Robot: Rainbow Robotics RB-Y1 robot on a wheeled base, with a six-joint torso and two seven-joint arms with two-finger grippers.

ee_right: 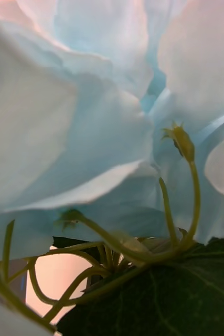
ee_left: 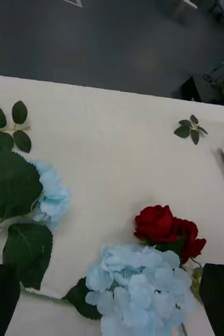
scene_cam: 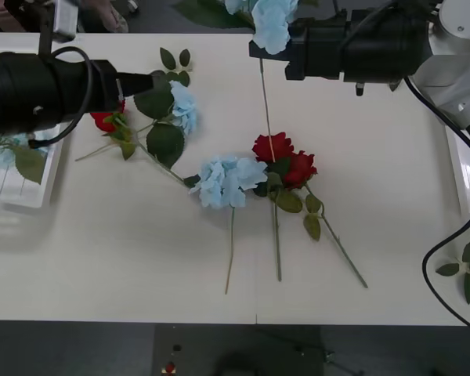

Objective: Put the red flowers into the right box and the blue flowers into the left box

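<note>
Step in hand: right gripper (scene_cam: 260,41), jaws pinching a blue flower (scene_cam: 272,19) aloft over the table's (scene_cam: 141,258) far edge, next owed a handover to the left gripper; left gripper (scene_cam: 160,82), jaws spread, above the leaves of the blue flower at the back left.

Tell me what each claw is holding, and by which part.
The right claw holds a blue flower by its head end, stem dangling; exact contact hidden. The left claw is open, holding nothing.

Mid-table, a blue flower (scene_cam: 229,181) lies just left of two touching red flowers (scene_cam: 285,163) — left box (scene_cam: 23,196) at the table's (scene_cam: 141,258) left edge.
</note>
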